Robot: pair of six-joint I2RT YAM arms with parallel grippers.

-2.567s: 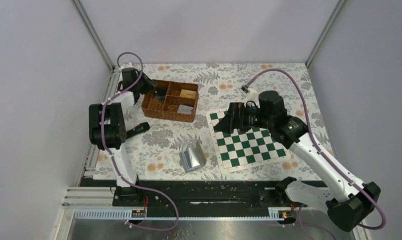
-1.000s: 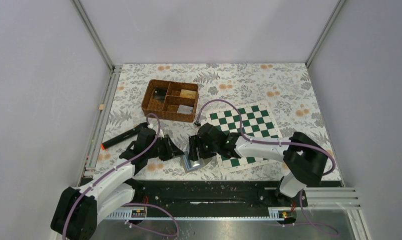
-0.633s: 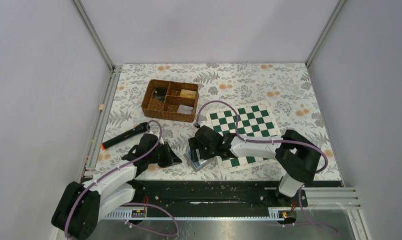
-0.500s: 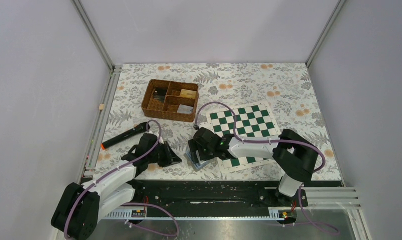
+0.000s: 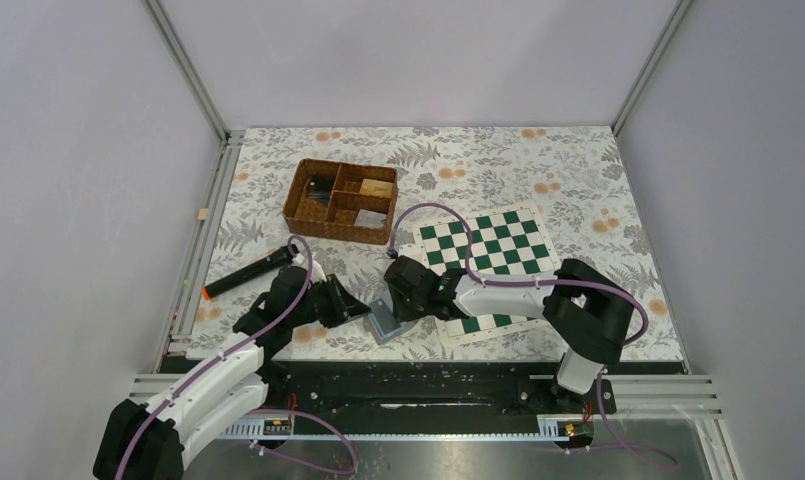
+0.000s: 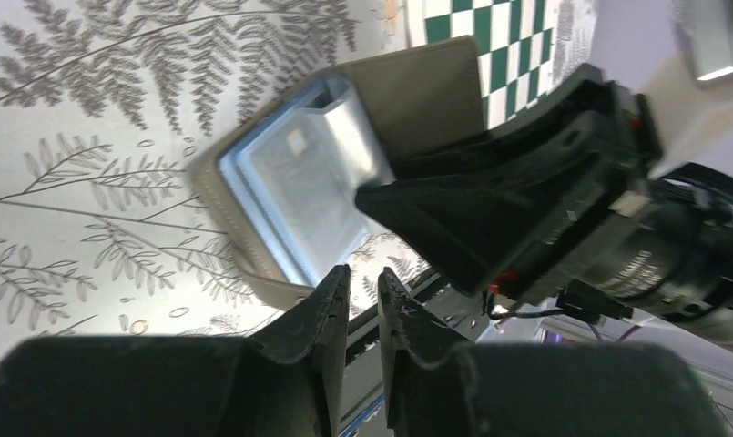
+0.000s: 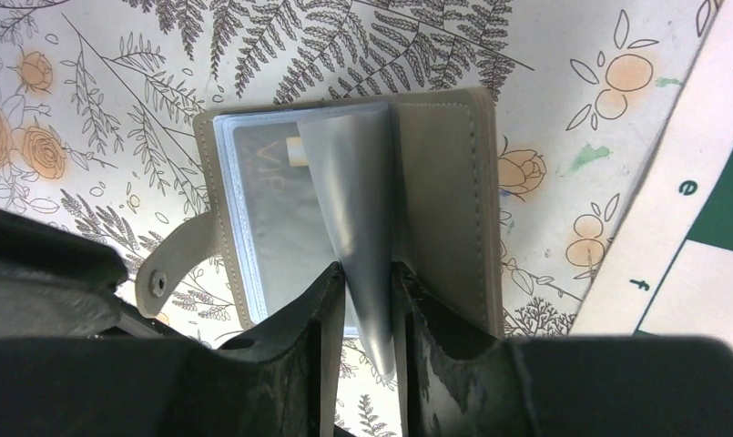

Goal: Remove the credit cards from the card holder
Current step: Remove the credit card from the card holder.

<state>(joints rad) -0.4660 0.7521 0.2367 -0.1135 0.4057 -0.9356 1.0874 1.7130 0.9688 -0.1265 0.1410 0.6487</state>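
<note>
Top external view: the left gripper (image 5: 356, 305), jaws almost closed on nothing, points right at the card holder (image 5: 382, 324). The holder lies open on the tablecloth (image 5: 538, 170) just beside its tips, left of the chessboard (image 5: 498, 250). The right gripper (image 7: 362, 300) pinches a clear sleeve (image 7: 355, 182), lifting it over the spine. The card (image 7: 267, 209) beneath reads "VIP". The free left arm seems best placed to draw it out.
</note>
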